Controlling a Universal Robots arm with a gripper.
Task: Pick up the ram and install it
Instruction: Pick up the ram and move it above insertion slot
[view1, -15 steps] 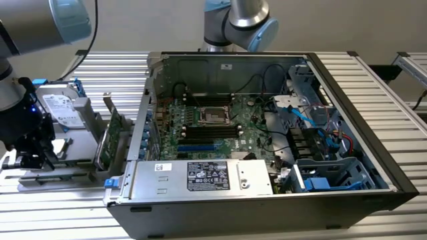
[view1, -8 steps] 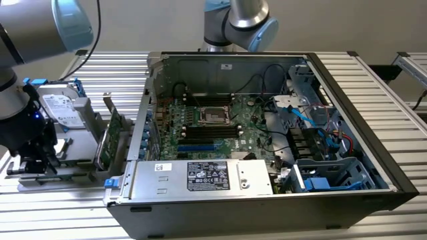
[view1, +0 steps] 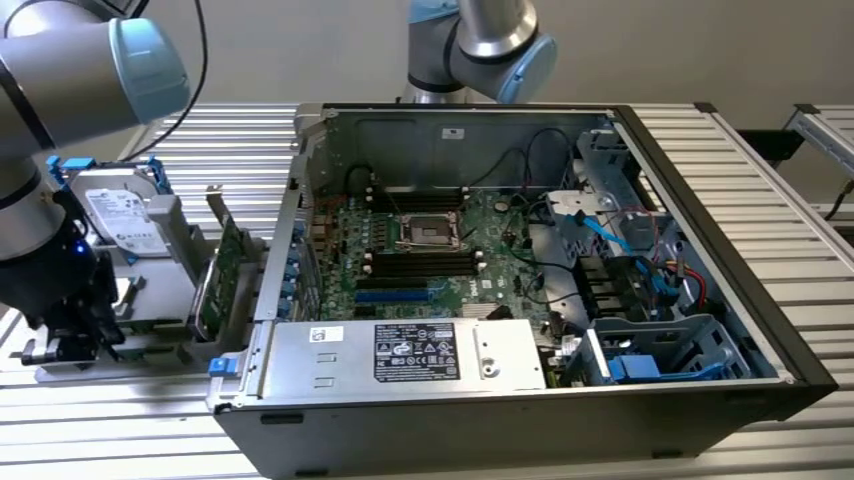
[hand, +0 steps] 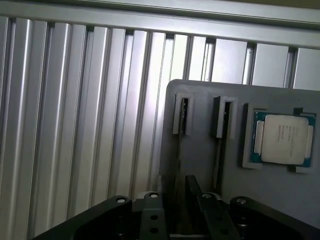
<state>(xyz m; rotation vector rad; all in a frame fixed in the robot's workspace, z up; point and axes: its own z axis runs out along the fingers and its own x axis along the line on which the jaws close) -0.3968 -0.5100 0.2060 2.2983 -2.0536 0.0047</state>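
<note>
My gripper (view1: 67, 335) hangs low over the grey parts holder (view1: 147, 310) at the exterior view's left, beside the open computer case (view1: 534, 260). In the wrist view the gripper (hand: 182, 212) stands open just above the holder (hand: 200, 165), in line with two narrow slots (hand: 182, 115). A thin dark strip (hand: 178, 150) runs along the nearer slot; it looks like the ram seen edge-on, but I cannot tell for sure. Nothing is held between the fingers (hand: 210, 207). The motherboard's black ram slots (view1: 420, 265) lie empty below the processor socket (view1: 427, 232).
A square silver processor chip (hand: 282, 139) sits in a pocket of the holder. A hard drive (view1: 120, 215) and a green expansion card (view1: 220, 270) stand upright between the gripper and the case. The power supply (view1: 400, 355) and blue cables (view1: 601, 225) crowd the case. A second arm (view1: 481, 45) rises behind.
</note>
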